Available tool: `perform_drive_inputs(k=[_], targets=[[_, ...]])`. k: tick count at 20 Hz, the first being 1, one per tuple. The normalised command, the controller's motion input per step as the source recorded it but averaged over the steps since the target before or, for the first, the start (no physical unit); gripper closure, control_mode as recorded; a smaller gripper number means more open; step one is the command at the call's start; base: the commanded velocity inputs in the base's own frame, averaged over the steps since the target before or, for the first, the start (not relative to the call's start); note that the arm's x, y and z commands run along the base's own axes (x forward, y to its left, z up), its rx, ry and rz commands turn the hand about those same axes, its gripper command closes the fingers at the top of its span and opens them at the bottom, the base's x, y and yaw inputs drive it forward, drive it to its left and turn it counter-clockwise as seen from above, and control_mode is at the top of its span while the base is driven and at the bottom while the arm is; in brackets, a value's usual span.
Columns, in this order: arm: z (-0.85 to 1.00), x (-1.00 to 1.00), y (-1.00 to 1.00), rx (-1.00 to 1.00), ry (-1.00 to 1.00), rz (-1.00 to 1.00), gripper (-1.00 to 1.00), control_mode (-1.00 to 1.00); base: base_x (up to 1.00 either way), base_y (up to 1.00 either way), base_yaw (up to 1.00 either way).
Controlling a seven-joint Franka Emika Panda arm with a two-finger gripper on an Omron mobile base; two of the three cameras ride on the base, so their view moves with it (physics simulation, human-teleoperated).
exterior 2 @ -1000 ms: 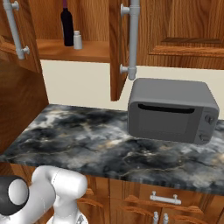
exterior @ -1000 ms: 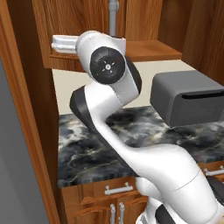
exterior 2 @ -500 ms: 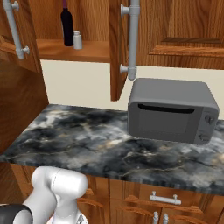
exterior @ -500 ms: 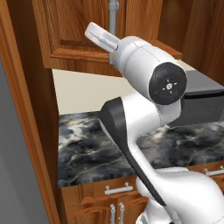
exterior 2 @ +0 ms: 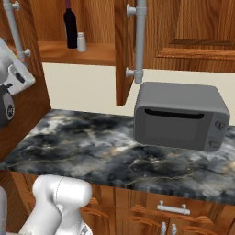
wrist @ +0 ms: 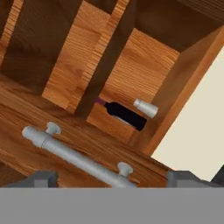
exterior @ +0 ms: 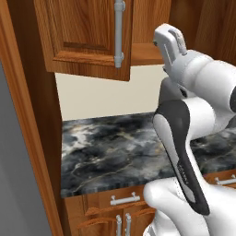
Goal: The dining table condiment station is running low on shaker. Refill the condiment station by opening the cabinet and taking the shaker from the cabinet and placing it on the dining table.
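The cabinet stands open, one door edge-on with its grey bar handle. On its shelf the small pale shaker stands just right of a tall dark wine bottle. In the rolled hand view the shaker and bottle lie far ahead inside the cabinet, past a door's bar handle. My gripper is open and holds nothing, well short of the shelf. My hand is raised at cabinet height. The dining table is out of view.
A grey microwave sits on the marbled wall counter below the cabinet, right of the open door. Another cabinet door with a bar handle hangs at the left. Base drawers run under the counter.
My arm has swung across in front of the left base camera and the hand has moved to the right there, still at cabinet height. The hand has come into the right base view at its left edge.
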Motion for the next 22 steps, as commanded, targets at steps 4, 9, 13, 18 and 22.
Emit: perform_drive_inputs(k=[4, 9, 13, 18, 22], targets=[[-0.50, 0.46, -0.84, 0.25, 0.08, 0.09, -1.00, -1.00, 0.00, 0.00, 0.00], [-0.43, 0.68, -0.53, 0.20, 0.07, 0.14, -1.00, -1.00, 0.00, 0.00, 0.00], [-0.09, 0.87, 0.15, 0.06, 0.04, 0.13, -1.00, -1.00, 0.00, 0.00, 0.00], [0.00, 0.67, 0.28, 0.00, 0.04, 0.09, -1.00, -1.00, 0.00, 0.00, 0.00], [0.00, 0.54, 0.16, 0.00, 0.13, 0.11, -1.00, -1.00, 0.00, 0.00, 0.00]])
